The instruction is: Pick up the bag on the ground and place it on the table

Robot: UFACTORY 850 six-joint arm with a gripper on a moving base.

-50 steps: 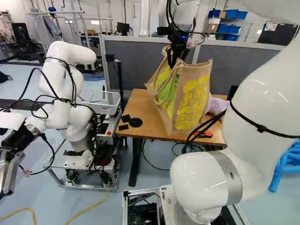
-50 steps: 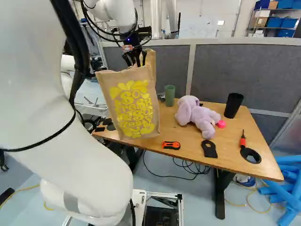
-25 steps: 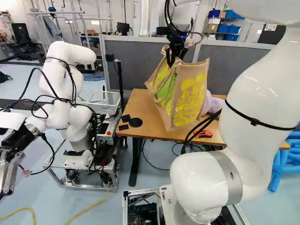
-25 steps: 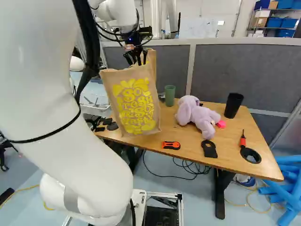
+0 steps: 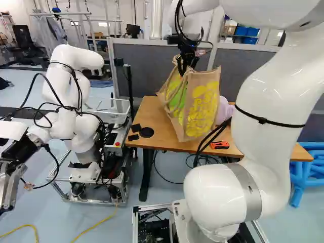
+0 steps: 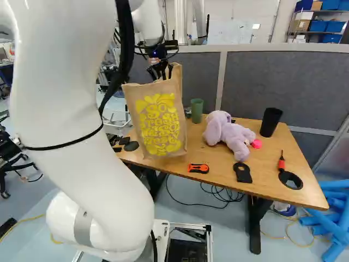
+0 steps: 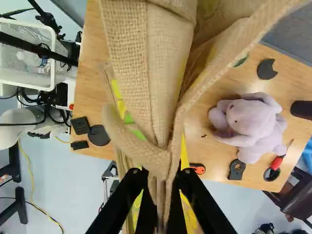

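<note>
The bag (image 6: 159,123) is held directly below the pincer (image 7: 162,174), its long axis close to upright and roughly in line with the downward reach of the fingers, so that the coming move seems to turn on a straight descent rather than a reach to one side. The bag's top is pinched between both fingers, which are kept a little apart only by the gathered cloth; handle and rim appear to be bunched together there. Over the tabletop (image 6: 218,170) the bag's base is seen near the front edge, towards the end at the left of the right base view, with a slight lean. Whether the base is touching the wood cannot be told. The toy (image 6: 232,135) lies beside the bag, further along the tabletop, and the cutter (image 6: 198,168) is near its base on the same side; a shift that way would best be kept small. The task is judged to be almost done: the base should be settled flat, and a little further in from the edge if room is wanted, before the grip is loosened. If the bag were let go while leaning, it could fold or tip over the front edge.
</note>
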